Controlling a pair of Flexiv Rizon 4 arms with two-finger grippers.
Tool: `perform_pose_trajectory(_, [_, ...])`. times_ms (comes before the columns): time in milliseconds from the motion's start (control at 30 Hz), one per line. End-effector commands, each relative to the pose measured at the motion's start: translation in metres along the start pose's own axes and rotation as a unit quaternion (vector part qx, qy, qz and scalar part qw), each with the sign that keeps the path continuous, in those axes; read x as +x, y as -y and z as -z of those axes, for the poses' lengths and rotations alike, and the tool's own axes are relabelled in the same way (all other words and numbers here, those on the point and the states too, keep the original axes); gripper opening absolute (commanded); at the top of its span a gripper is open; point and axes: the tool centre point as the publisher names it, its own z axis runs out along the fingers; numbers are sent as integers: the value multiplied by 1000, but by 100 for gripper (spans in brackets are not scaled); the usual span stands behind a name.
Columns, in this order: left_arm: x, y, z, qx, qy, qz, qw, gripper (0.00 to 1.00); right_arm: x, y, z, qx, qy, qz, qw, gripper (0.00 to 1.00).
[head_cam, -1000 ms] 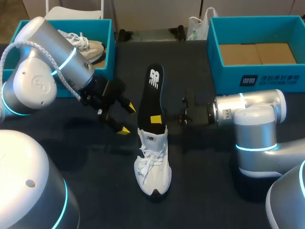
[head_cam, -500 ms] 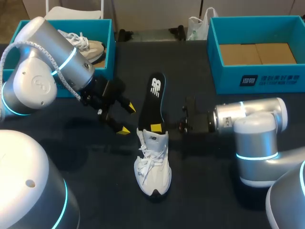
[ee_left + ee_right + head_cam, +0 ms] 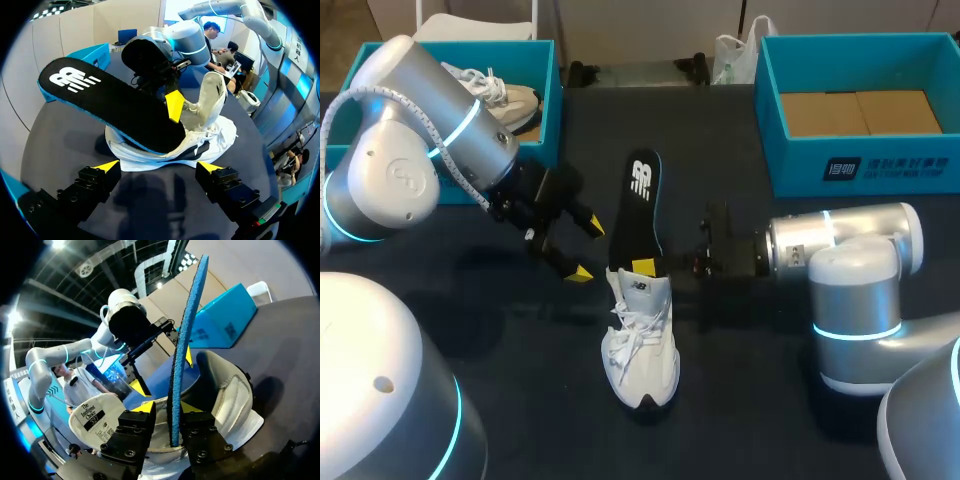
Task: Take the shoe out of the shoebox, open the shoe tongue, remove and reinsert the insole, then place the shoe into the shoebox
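The white shoe sits mid-tabletop, toe toward 6 o'clock. The black insole slants up from its heel opening toward 12 o'clock, its lower end loose between the parted fingers of the right pincer, which comes in from 3 o'clock. The left pincer, at the heel's 9 o'clock, gapes wide, holding nothing.

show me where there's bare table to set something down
Bare table lies on the white shoe's left, and between the shoe and the right arm. Another patch sits between the insole and the right shoebox. Crowded around the heel: left gripper and right gripper flank it.
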Motion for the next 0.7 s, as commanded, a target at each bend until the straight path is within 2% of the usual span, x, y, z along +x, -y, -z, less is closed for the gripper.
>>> perform_pose_trajectory(33, [0, 0, 1, -2, 0, 0, 1000, 100, -3, -4, -5, 4, 1, 3, 1000, 31])
perform_pose_trajectory(333, [0, 0, 1, -2, 0, 0, 1000, 100, -6, -13, -4, 3, 6, 17, 1000, 35])
perform_pose_trajectory(700, [0, 0, 1, -2, 0, 0, 1000, 100, -14, -31, -7, 9, 3, 37, 999, 33])
